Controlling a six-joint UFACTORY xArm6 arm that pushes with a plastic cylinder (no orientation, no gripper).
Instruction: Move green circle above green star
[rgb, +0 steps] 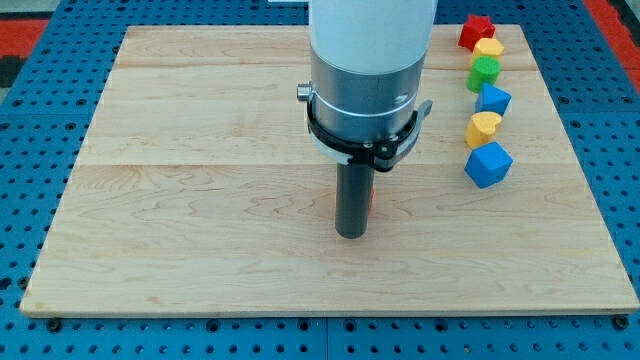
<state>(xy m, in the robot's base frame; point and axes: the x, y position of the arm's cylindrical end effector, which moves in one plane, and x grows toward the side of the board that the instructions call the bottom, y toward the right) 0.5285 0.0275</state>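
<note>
The green block (484, 70) sits near the tabletop's (200, 250) top right corner, third from the top in a column of six blocks. It is bright green, with a rounded outline and a flat, lighter top face; whether it is a circle cannot be told for sure at this size.

Touching the green block on its upper side is a yellow block (489, 48), shape unclear. Above that, farthest up from the green block, stands a red star (476, 30). Just below the green block is a blue block (493, 99) with angled faces. Farther down from it come a second yellow block (483, 128) and then a blue cube (488, 164), the largest in the column.

Well to the left of the green block and lower in the view, the tip (351, 236) rests on bare wood, apart from every block in the column. A red-orange sliver (372, 197) shows against the rod's right edge, mostly hidden, shape unknown.

The arm ends in a plain dark rod rather than fingers, so no open or closed state shows.
</note>
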